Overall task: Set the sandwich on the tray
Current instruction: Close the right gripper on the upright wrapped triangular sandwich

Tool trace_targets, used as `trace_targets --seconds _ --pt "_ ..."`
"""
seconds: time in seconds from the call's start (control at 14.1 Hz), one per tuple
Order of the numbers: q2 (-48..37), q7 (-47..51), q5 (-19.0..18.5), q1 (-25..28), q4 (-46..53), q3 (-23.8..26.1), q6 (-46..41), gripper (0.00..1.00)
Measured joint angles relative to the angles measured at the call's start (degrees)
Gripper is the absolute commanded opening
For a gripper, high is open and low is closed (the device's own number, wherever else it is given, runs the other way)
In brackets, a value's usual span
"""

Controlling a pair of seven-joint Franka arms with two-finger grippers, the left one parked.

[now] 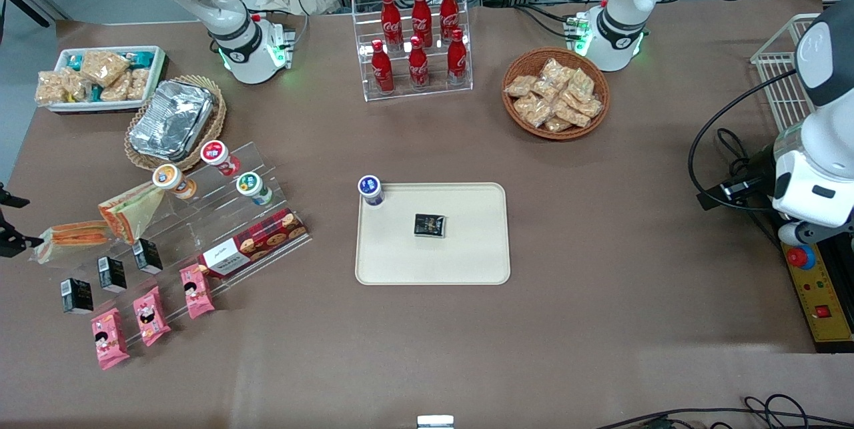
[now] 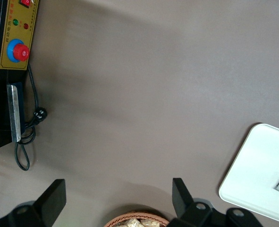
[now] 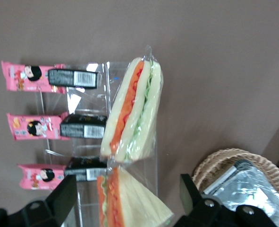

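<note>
Covering the bench (image 1: 600, 229) is a brown cloth, with cables and metal framing at its edge farthest from the front camera. The cream tray (image 1: 467, 262) lies mid-bench, carrying a black packet (image 1: 430, 225) and a blue-capped cup (image 1: 370, 190). At the working arm's end, the claw (image 3: 127, 196) hangs above the clear acrylic stand (image 1: 220, 229), fingers spread, gripping nothing. The sandwich (image 3: 132, 111) lies beneath it beside a second wrapped wedge (image 3: 130, 201), which is cut off by the wrist view's edge.
</note>
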Motion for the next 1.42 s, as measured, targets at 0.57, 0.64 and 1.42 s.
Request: trace_targets --seconds 0.57,0.64,1.42 --pt "2.85 4.06 11.62 -6.93 -0.26 -0.26 2.25 0.97" --pt "2.88 4.35 11.63 -6.89 -0.43 -0.18 2.25 0.97" --pt "7.35 5.09 11.66 -5.88 -2.27 0.37 4.02 0.75"
